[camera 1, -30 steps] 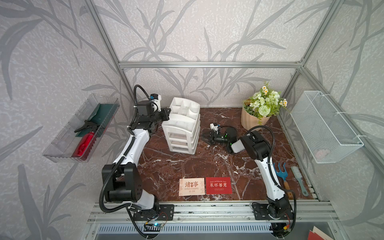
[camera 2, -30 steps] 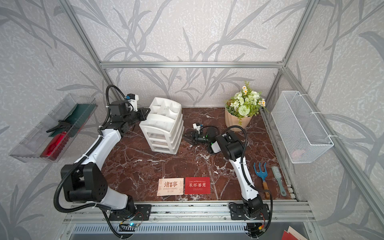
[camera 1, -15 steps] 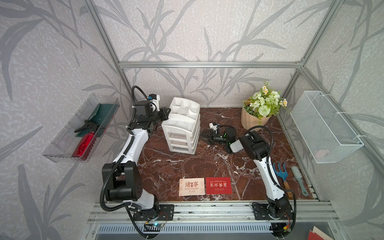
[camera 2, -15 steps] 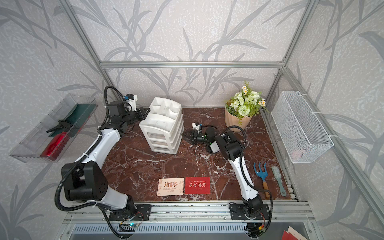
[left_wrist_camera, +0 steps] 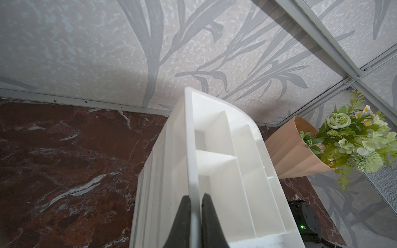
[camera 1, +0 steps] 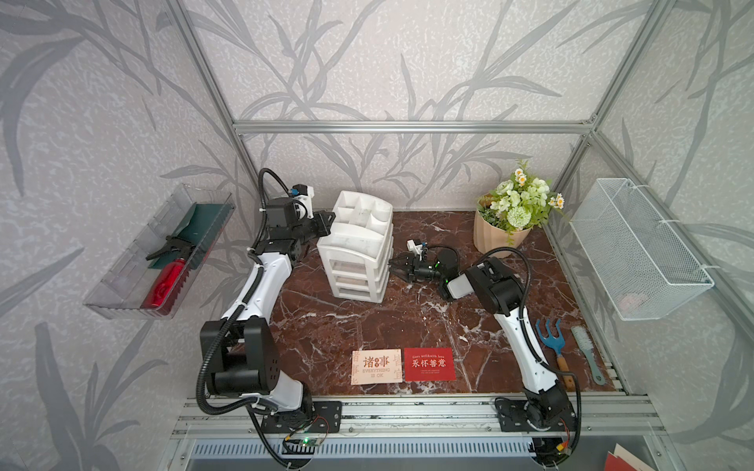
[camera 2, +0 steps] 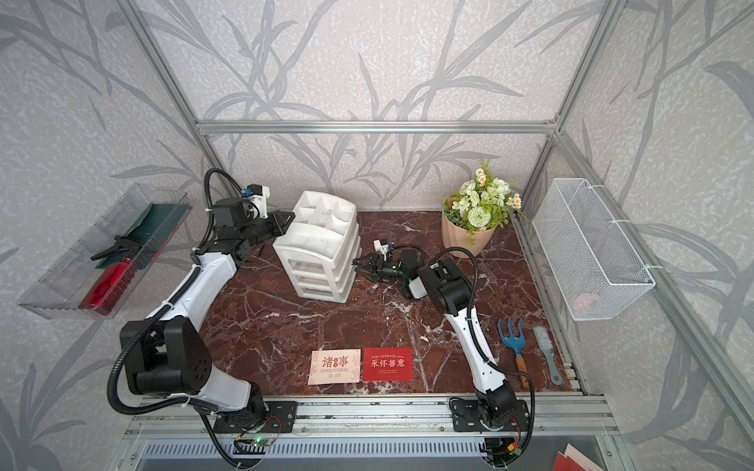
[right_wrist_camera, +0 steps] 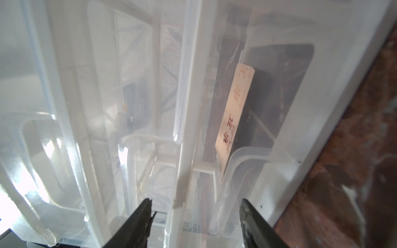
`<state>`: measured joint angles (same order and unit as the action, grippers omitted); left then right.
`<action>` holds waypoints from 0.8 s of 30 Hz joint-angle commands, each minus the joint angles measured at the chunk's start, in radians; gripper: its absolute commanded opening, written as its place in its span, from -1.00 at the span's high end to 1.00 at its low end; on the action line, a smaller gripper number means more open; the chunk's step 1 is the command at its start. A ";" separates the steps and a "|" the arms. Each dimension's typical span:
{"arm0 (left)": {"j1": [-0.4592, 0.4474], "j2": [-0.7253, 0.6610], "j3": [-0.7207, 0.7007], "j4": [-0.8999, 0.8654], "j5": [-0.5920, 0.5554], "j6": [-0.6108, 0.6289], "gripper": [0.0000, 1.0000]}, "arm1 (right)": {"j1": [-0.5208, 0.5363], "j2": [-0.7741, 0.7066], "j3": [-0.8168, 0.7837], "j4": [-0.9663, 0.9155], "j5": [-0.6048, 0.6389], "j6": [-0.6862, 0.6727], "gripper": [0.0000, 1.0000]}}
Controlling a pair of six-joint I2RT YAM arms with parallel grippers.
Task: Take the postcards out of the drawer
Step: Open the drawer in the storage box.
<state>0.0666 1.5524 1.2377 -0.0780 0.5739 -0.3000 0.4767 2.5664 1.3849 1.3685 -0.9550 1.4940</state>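
Right wrist view: peach postcard (right_wrist_camera: 234,120) lies crosswise in the drawer (right_wrist_camera: 253,167).

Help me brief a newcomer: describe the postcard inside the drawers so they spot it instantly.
At the back of the marble table stands a white drawer unit. Through the clear front of its lowest drawer, in the right wrist view, lies a pale peach postcard with red characters. Unlike the peach card and red card at the table's front edge, it is inside.
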 commanded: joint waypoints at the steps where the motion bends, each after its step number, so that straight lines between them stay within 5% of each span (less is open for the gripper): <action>1: -0.013 0.151 -0.144 -0.293 -0.060 0.116 1.00 | 0.008 0.023 0.023 0.037 0.010 0.004 -0.29; 24: -0.020 0.160 -0.147 -0.307 -0.098 0.133 1.00 | 0.009 -0.006 0.037 0.037 0.026 0.043 -0.21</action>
<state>0.0654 1.5524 1.2362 -0.0769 0.5686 -0.2989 0.4808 2.5706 1.3994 1.3682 -0.9318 1.5352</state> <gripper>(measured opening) 0.092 0.606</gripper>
